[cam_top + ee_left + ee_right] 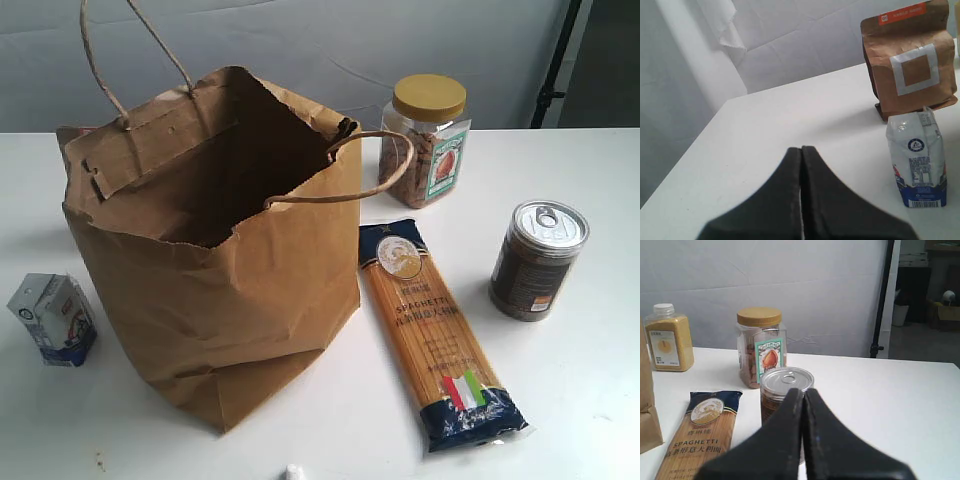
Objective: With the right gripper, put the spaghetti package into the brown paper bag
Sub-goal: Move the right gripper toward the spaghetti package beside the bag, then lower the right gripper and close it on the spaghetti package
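The spaghetti package lies flat on the white table, just right of the brown paper bag, which stands upright with its top open and its cord handles up. Neither gripper shows in the exterior view. In the right wrist view my right gripper is shut and empty, well above the table, with the spaghetti package off to one side of it and apart from it. An edge of the brown paper bag shows left of the package. My left gripper is shut on nothing.
A silver-topped can stands right of the package, directly ahead of the right gripper. A yellow-lidded jar is behind it. A milk carton stands left of the bag. A brown pouch and a yellow bottle stand further off.
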`<action>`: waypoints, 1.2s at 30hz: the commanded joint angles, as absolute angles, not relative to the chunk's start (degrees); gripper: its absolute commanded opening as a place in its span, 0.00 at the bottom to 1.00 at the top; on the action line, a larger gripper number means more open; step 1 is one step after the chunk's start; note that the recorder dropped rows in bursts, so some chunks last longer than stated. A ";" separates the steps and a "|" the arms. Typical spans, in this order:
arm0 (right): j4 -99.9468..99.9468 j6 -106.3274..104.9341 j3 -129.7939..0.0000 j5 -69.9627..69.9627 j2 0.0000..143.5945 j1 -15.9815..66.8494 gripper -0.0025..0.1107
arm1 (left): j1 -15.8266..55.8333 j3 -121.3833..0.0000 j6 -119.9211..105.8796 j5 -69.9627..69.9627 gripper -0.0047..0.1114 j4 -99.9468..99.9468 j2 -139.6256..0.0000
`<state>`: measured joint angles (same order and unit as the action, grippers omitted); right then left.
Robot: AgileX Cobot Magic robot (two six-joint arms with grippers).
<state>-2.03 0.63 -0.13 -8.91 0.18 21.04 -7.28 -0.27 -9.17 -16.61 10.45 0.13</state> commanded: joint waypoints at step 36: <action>-4.70 16.75 -54.13 -31.08 90.31 42.88 0.71 | -7.11 0.00 -8.96 -16.14 0.04 10.18 0.00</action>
